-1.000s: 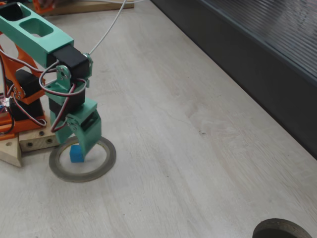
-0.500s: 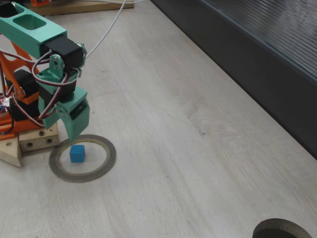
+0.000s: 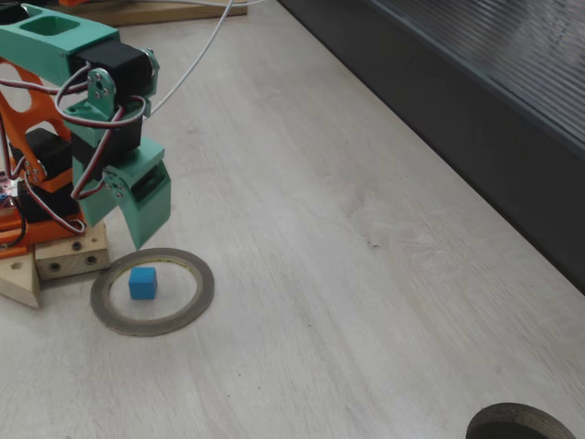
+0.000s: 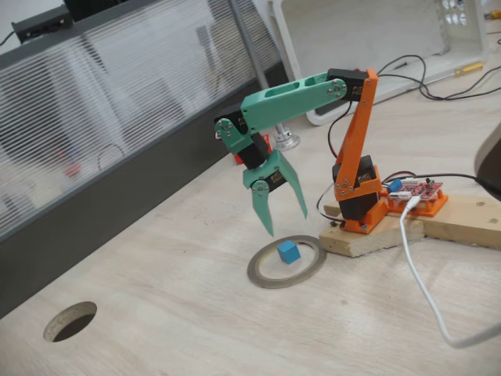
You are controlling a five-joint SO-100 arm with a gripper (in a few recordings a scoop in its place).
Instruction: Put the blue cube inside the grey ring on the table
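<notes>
Risen clear of the grey ring (image 3: 152,292) since a moment ago: gripper (image 4: 283,218), fingers spread and empty. Blue cube (image 3: 142,283) resting inside the ring, near the middle, probably flat on the table (image 3: 366,274). Placement apparently done; next, the gripper closes empty.

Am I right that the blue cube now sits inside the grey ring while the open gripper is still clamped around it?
Not quite. The blue cube does sit inside the grey ring, but the open gripper hangs above it, holding nothing. Both fixed views show clear space between its fingers and the cube.
</notes>
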